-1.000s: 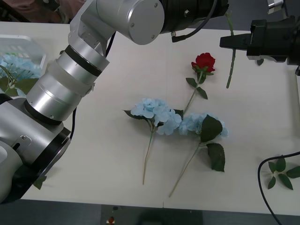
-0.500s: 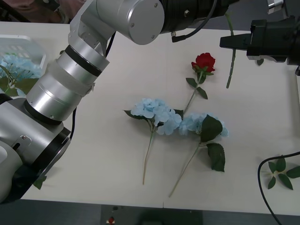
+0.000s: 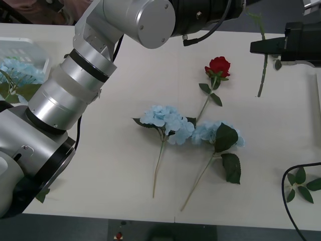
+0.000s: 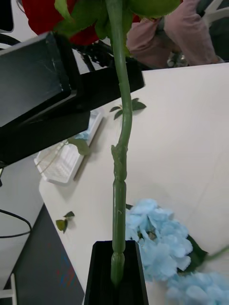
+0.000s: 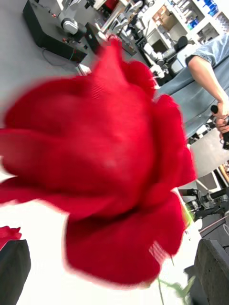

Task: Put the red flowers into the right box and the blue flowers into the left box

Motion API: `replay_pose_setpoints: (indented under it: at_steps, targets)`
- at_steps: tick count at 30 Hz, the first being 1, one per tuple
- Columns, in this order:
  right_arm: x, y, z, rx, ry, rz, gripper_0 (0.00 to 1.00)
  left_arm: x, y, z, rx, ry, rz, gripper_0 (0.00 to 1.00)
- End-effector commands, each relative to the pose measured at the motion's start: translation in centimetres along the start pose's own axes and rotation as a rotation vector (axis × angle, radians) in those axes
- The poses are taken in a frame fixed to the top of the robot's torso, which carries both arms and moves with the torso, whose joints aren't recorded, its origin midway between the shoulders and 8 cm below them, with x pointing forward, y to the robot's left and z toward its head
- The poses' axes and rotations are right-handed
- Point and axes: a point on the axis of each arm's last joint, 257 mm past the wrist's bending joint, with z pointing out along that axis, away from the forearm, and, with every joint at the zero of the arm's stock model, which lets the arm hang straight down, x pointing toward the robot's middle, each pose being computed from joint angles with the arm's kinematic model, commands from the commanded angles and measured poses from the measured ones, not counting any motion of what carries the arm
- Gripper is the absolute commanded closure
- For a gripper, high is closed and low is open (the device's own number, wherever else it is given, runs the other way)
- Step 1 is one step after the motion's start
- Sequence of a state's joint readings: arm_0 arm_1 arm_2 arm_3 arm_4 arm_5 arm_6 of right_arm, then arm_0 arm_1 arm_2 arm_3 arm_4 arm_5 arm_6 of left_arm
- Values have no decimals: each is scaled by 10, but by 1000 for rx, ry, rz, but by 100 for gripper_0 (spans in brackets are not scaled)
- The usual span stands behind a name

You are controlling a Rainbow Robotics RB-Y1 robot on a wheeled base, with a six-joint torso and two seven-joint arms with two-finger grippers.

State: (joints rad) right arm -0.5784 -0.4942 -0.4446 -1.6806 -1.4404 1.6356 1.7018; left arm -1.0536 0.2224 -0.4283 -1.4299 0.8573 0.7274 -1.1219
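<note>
Change over the last half second: the right gripper [image 3: 263, 47] has been shifted further right of the lying rose [image 3: 217, 66] and is carrying the held rose [image 3: 261, 75] with it. The stem now hangs well clear of the lying rose, where it was nearer before. Nothing else on the table [image 3: 115, 165] has been moved.

Right claw: pinched on the held rose's stem, low on the stem, with the bloom up out of the front view. Left gripper [image 5: 112, 274]: fingers spread and nothing gripped, with the held bloom close in front of its camera. The left arm is stretched across above and left of the lying rose.

Meaning for the task (judgement): the carry toward the right box is under way and release is not yet due. The grip is judged thin, so stem swing is the risk.

Counts:
- Red flowers: 2 seen, 1 held and 1 lying on the table.
- Blue flowers: 2 on the table, just below the lying rose. One [image 3: 164, 122] is lower left, the other [image 3: 216, 134] directly below, and their clusters touch.
- More blue [image 3: 19, 69] is seen in the left box [image 3: 31, 46], far left of the lying rose. The count there cannot be told.
- Loose leaf sprigs [image 3: 301, 184]: 4, spread around the edges of the table. Not task items.

Still to be sorted: the lying rose and two blue.
</note>
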Motion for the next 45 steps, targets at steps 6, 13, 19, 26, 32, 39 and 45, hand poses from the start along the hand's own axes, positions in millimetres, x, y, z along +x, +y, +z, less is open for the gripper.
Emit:
replay_pose_setpoints:
  at_steps: [6,13,19,26,32,39,45]
  targets:
    - [-3,-48,-65,239,60,23,100,-5,24,-59,-15,104,-48,0]
    - [18,-116,-140,460,56,157,100,58,44,-146,3,293,-154,0]
    - [40,-173,-216,725,72,253,100,118,62,-203,-9,381,-227,0]
    - [63,-225,-309,1027,110,340,100,193,98,-238,-114,447,-294,0]
    - [67,-261,-355,1211,111,332,100,233,127,-244,-232,524,-240,0]
    - [79,-301,-384,1337,75,326,100,265,155,-225,-332,565,-159,0]
    - [103,-327,-396,1377,67,358,100,289,168,-198,-390,605,-65,0]
